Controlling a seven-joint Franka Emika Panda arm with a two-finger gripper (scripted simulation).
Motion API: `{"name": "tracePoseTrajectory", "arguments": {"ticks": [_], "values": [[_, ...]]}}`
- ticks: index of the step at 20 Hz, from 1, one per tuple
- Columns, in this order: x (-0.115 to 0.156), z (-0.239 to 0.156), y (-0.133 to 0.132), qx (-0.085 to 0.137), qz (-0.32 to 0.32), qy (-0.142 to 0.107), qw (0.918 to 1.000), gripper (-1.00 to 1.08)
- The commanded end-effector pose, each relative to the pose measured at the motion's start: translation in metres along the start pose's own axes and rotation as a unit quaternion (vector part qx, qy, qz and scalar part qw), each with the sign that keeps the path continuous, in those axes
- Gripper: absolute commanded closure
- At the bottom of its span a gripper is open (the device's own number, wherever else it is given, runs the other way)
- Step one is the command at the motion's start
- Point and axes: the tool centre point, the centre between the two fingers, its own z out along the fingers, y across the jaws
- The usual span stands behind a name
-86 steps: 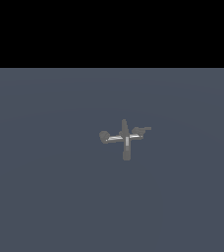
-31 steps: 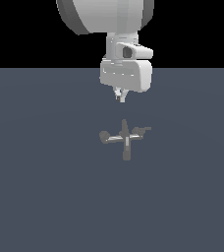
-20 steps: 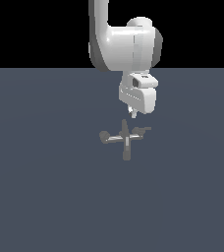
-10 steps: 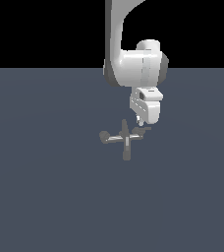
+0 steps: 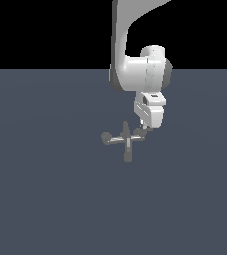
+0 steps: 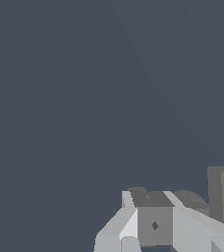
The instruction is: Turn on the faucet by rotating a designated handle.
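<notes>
One faucet, one handle, one tool, spread or pressed together unclear.

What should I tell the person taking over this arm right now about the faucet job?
Gripper: low over the faucet's arm on the exterior view's right; whether it is open or shut cannot be told, and contact is not clear.
Faucet: alone on the dark surface, central post upright, spout pointing toward the camera, knobbed arm on the exterior view's left.
Handle: the short arm on the exterior view's right, right below the fingertips.
Done: arm brought to the handle.
Left: confirm contact, then rotate the handle to turn the faucet on.
</notes>
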Motion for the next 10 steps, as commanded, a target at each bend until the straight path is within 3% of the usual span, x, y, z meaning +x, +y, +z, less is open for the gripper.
{"name": "tracePoseTrajectory", "arguments": {"ticks": [1, 8, 10], "values": [[0.0, 0.0, 0.0, 0.0, 0.0, 0.0, 1.0, 1.08], [0.02, 0.0, 0.024, 0.0, 0.0, 0.0, 1.0, 1.08], [0.016, 0.0, 0.02, 0.001, 0.0, 0.0, 1.0, 1.08]]}}
